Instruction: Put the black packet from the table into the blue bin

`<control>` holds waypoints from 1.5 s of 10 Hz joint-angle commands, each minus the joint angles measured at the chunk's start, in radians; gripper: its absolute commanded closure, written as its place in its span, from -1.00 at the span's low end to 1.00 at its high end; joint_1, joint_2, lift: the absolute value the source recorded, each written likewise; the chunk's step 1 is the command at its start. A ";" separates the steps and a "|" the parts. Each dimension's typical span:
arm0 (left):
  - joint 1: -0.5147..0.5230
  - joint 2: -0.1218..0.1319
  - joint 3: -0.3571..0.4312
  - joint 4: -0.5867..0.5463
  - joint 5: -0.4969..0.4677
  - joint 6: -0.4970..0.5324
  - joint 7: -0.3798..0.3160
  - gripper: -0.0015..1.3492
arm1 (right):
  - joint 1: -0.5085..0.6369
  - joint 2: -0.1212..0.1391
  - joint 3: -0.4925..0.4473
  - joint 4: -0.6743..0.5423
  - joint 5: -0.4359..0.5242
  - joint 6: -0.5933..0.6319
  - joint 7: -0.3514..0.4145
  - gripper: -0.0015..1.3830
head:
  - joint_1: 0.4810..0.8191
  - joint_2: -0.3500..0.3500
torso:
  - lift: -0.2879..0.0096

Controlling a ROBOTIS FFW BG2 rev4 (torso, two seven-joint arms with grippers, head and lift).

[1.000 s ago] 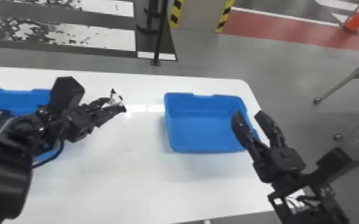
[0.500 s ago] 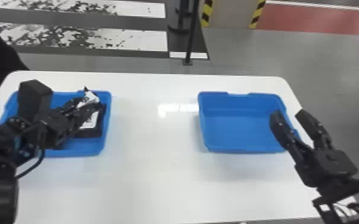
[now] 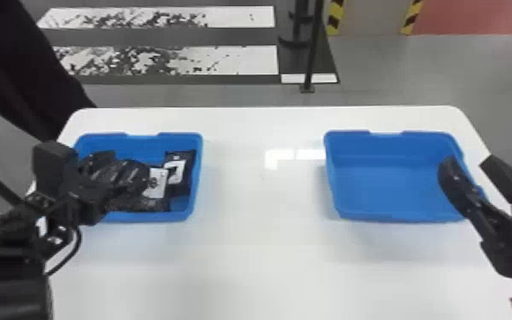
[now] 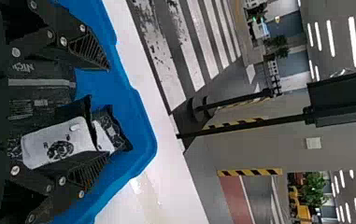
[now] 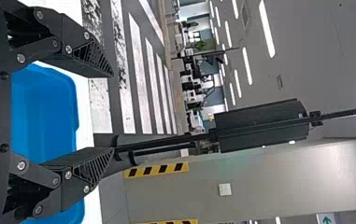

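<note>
- White table [image 3: 268,238] with rounded far corners, standing on a grey floor [image 3: 234,95] that has white stripes beyond the far edge.
- Blue bin on the left [image 3: 140,142], on the table by its left edge, near the far left corner.
- Blue bin on the right [image 3: 395,216], by the table's right edge, near the far right corner.
- Left gripper [image 3: 115,168], black, at the left bin, among or just over the packets. The left wrist view shows its two fingers spread apart, with packets in the gap; it does not look clamped on any of them.
- Right gripper [image 3: 467,164], black, over the right bin's right wall, near the table's right edge. Its fingers are apart, with nothing between them.
- Black packet with a grey band [image 4: 40,84], in the left bin, in the left wrist view.
- Black packet with a white label [image 3: 156,184], in the left bin toward its right side.
- Smaller-looking black packet [image 3: 179,172], also white-labelled, by that bin's right wall, near its far right corner. Which of the three the task means, I cannot tell.
</note>
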State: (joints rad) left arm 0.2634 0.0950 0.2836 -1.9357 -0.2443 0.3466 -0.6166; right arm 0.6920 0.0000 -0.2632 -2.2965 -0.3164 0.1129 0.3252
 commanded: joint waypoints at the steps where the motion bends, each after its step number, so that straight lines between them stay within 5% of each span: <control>1: 0.043 -0.031 0.079 -0.041 0.039 -0.050 0.001 -0.64 | 0.002 0.001 0.000 -0.002 -0.001 0.000 0.000 -0.27 | 0.27 0.11 | 0.20; 3: 0.166 -0.061 0.157 -0.147 0.151 -0.133 0.041 -0.63 | 0.007 0.001 -0.002 -0.007 -0.003 0.000 0.000 -0.27 | 0.27 0.24 | 0.20; 7: 0.421 -0.063 0.103 -0.250 0.514 -0.366 0.250 -0.61 | 0.017 0.001 -0.004 -0.014 -0.007 0.000 0.000 -0.27 | 0.27 0.32 | 0.20; 11: 0.515 -0.069 0.081 -0.284 0.537 -0.496 0.356 -0.61 | 0.025 0.001 -0.004 -0.017 -0.009 -0.002 0.000 -0.27 | 0.27 0.32 | 0.20; 15: 0.522 -0.067 0.071 -0.287 0.545 -0.482 0.363 -0.61 | 0.029 0.001 -0.006 -0.019 -0.007 0.000 0.000 -0.27 | 0.27 0.34 | 0.20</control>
State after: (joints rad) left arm 0.7863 0.0260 0.3585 -2.2221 0.2996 -0.1406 -0.2530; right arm 0.7233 0.0000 -0.2692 -2.3157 -0.3231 0.1116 0.3252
